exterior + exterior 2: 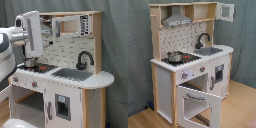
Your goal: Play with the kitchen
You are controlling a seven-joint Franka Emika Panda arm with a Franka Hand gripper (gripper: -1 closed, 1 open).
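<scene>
Item: toy kitchen (pixel 190 62), standing upright against a grey curtain (pixel 243 40) in both exterior views, its long axis running vertically. Hood (pixel 176 20) sitting at the top, faucet (pixel 202 39) and sink (pixel 210 50) lying toward the second exterior view's right, stove (pixel 185 58) carrying a small pot (pixel 174 56), oven door (pixel 198 102) hanging open and swung out to the side. Robot arm (pixel 30 34) showing only in the first exterior view, hovering at that picture's left, above the stove end. Gripper: its fingers are open. Judgement: the stove and pot are lying just below the arm, the sink farther toward the first exterior view's right.
</scene>
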